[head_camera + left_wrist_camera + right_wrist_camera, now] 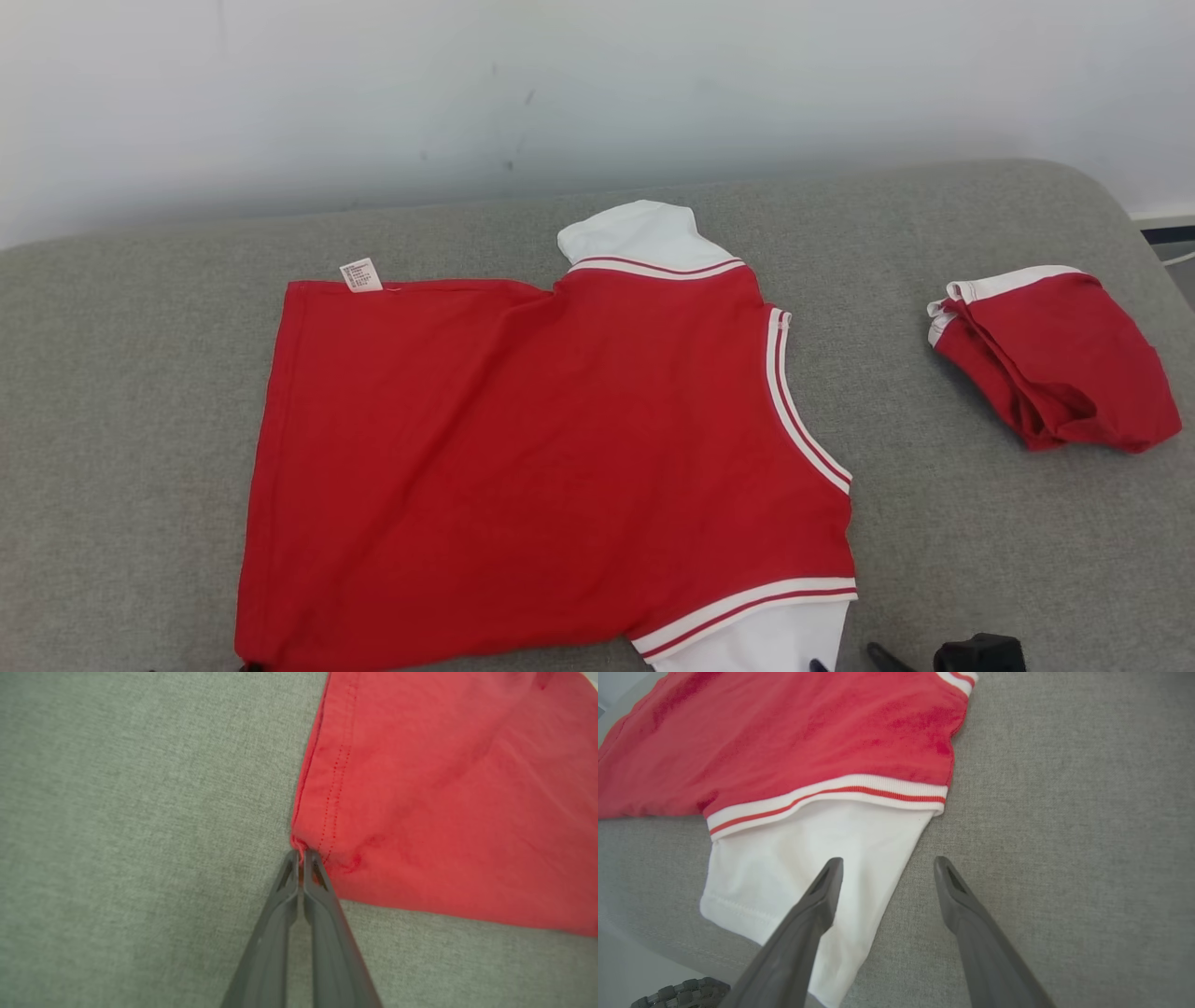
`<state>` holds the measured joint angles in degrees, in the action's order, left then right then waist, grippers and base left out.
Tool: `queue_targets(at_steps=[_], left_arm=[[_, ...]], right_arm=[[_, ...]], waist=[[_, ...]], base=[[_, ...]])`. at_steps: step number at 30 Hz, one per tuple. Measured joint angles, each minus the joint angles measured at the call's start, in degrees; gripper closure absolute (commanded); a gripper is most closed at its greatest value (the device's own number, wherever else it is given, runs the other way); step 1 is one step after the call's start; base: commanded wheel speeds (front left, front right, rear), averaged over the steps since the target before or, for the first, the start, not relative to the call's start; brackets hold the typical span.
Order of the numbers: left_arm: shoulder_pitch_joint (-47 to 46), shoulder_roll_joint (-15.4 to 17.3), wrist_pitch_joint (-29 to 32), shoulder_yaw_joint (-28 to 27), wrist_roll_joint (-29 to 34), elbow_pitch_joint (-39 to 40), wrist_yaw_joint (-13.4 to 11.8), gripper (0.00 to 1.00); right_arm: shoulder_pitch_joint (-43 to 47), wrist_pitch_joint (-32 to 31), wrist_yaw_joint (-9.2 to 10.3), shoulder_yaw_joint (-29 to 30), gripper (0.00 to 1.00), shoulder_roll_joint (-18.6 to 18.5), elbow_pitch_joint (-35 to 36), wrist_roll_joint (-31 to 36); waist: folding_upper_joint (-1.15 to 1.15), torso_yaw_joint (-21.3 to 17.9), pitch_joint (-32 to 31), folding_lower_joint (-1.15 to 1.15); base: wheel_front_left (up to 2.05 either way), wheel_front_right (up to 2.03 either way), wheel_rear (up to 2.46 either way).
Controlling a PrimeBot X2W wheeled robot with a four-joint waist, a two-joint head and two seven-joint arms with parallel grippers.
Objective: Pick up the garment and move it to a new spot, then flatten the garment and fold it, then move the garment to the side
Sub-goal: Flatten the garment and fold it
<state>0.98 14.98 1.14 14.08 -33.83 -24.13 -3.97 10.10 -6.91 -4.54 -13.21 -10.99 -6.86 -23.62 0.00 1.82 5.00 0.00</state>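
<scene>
The garment (523, 448), a red shirt with white sleeves and red-and-white striped trim, lies spread flat on the grey cushion (112, 420), with a small white label at its far left corner. In the left wrist view my left gripper (301, 856) is shut on the stitched hem corner of the garment (444, 788); in the head view that corner sits at the bottom edge. My right gripper (887, 860) hangs open over the edge of the near white sleeve (803, 858), one finger above the sleeve and the other above bare cushion. Its tips (848, 661) peek in at the head view's bottom.
A second red garment with white trim (1055, 359) lies folded at the right end of the cushion. A pale wall (560, 93) runs behind. The cushion's near edge and a dark treaded wheel (682, 994) show at the lower left of the right wrist view.
</scene>
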Motion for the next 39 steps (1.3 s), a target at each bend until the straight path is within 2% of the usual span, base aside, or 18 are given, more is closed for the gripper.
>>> queue_targets(at_steps=[9,21,22,23,24,25,27,29,30,31,39], left_arm=[[-0.08,0.00,0.00,0.30,0.11,0.59,0.00,1.00],[-0.12,0.00,0.00,0.21,0.11,1.33,-0.05,1.00],[-0.17,-0.01,0.01,0.23,0.11,1.36,-0.05,1.00],[-0.21,-0.01,0.01,0.24,0.11,1.40,-0.05,1.00],[-0.27,-0.01,0.01,0.24,0.11,1.43,-0.05,1.00],[-0.30,-0.01,0.01,0.25,0.11,1.47,-0.05,1.00],[-0.34,-0.01,0.01,0.27,0.11,1.56,-0.05,1.00],[-0.34,-0.02,0.02,0.27,0.11,1.64,-0.05,1.00],[-0.34,-0.02,0.02,0.27,0.11,1.68,-0.05,1.00],[-0.34,-0.02,0.02,0.27,0.11,1.68,-0.05,1.00],[-0.34,0.02,0.08,-0.02,0.10,2.22,-0.12,1.00]], right_arm=[[2.34,-8.46,0.00,-1.35,0.00,0.36,-0.23,-2.83],[1.10,-13.74,1.02,-1.31,0.00,0.33,2.63,-3.32],[0.82,-13.86,1.04,-1.31,0.16,0.36,2.75,-3.53],[0.57,-14.25,1.07,-1.32,0.27,0.42,2.85,-3.55],[0.35,-14.41,1.07,-1.34,0.52,0.44,2.87,-3.64],[0.17,-14.86,1.07,-1.34,0.65,0.45,2.90,-3.68],[0.02,-15.38,1.18,-1.35,0.69,0.48,2.91,-3.70],[0.00,-15.88,1.54,-1.35,0.85,0.49,2.91,-3.71],[0.00,-15.93,1.59,-1.31,0.98,0.48,2.91,-3.75],[0.00,-15.93,1.59,-1.31,1.00,0.48,2.91,-3.75],[0.02,-16.83,2.03,-0.60,1.00,0.20,3.77,-4.48]], waist=[[0.00,0.26,0.53,0.00],[0.00,0.41,1.41,0.00],[0.00,0.44,1.45,0.00],[0.00,0.49,1.48,0.00],[0.00,0.54,1.51,0.00],[0.00,0.59,1.53,0.00],[0.00,0.70,1.56,0.00],[0.00,0.79,1.59,0.00],[0.00,0.82,1.61,0.00],[0.00,0.82,1.61,0.00],[0.00,0.67,1.80,0.00]], base=[[0.00,0.00,0.00],[0.00,0.00,0.00],[0.00,0.00,0.00],[0.00,0.00,0.00],[0.00,0.00,0.00],[0.00,0.00,0.00],[0.00,0.00,0.00],[0.00,0.00,0.00],[0.00,0.00,0.00],[0.00,0.00,0.00],[0.00,0.00,0.00]])
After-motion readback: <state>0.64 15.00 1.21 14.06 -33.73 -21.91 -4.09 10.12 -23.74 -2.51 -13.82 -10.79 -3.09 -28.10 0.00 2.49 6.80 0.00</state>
